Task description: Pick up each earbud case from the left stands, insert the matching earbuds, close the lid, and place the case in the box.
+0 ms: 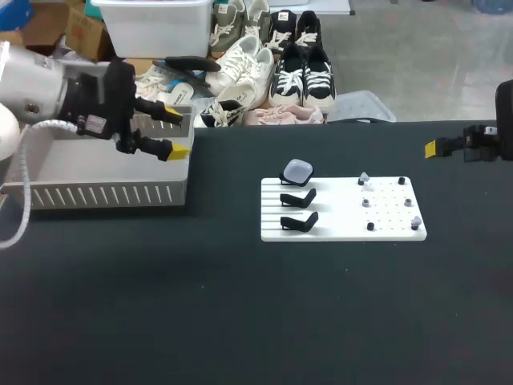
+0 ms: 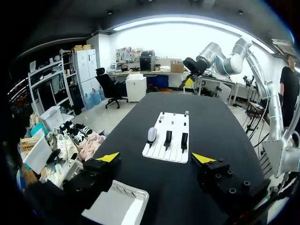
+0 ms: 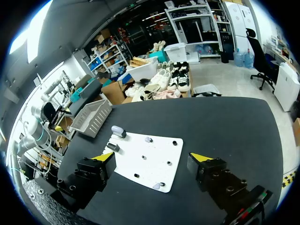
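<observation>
A white board [image 1: 337,220] lies mid-table. Of its three black stands, the far one holds a pale earbud case [image 1: 297,170] with its lid down; the other two stands [image 1: 298,197] are bare. Small earbuds [image 1: 366,203] sit on pegs across the board's right half. My left gripper [image 1: 176,132] hangs open and empty over the white slatted box [image 1: 104,192] at the left. My right gripper [image 1: 433,148] is near the right edge, well clear of the board. The left wrist view shows the left gripper [image 2: 155,158] open, with the case [image 2: 151,134] ahead. The right gripper [image 3: 153,157] is open to the right of the board [image 3: 150,154].
The box [image 2: 119,206] lies just under my left gripper, with its rim near the table's back-left edge. Black tabletop stretches in front of the board and between board and box. My right arm [image 2: 194,65] shows beyond the board in the left wrist view.
</observation>
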Available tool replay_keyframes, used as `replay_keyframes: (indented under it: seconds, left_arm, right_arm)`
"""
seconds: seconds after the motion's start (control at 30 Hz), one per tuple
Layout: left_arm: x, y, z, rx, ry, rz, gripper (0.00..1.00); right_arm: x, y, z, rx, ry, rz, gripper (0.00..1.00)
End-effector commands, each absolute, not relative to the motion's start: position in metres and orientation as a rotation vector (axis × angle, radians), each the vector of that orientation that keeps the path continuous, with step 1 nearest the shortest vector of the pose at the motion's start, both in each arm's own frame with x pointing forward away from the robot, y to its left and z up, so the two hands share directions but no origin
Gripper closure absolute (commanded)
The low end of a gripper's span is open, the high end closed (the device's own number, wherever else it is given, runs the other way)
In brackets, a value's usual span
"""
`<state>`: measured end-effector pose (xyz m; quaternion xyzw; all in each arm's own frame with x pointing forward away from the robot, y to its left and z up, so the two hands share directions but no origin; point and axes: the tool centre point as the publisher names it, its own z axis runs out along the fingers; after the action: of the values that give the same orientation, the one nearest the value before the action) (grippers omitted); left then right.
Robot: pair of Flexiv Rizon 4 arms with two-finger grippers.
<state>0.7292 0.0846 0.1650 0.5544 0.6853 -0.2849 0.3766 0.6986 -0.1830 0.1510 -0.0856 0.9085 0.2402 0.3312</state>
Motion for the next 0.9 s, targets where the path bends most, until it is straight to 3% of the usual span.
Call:
replay_keyframes:
  seconds: [0.03,0.53,0.6,0.63,0.7,0.77,0.9]
  left_arm:
    - [0.745,0.072,0.154,1.514,1.717,-0.828,0.0]
    - [0.76,0.038,0.12,1.61,1.649,-0.835,0.0]
    - [0.762,0.033,0.115,1.618,1.647,-0.834,0.07]
    - [0.763,0.03,0.113,1.629,1.643,-0.834,0.07]
    - [0.763,0.024,0.11,1.64,1.636,-0.837,0.25]
    - [0.764,0.018,0.105,1.648,1.633,-0.832,0.31]
    - [0.766,0.007,0.096,1.662,1.624,-0.82,0.09]
  right_arm:
    - [0.7,-0.185,0.15,-0.23,2.373,0.637,0.0]
    - [0.7,-0.185,0.15,-0.23,2.373,0.637,0.0]
    - [0.7,-0.185,0.15,-0.23,2.373,0.637,0.0]
    - [0.7,-0.185,0.15,-0.23,2.373,0.637,0.0]
    - [0.7,-0.185,0.15,-0.23,2.373,0.637,0.0]
    - [0.7,-0.185,0.15,-0.23,2.373,0.637,0.0]
    - [0.7,-0.185,0.15,-0.23,2.373,0.637,0.0]
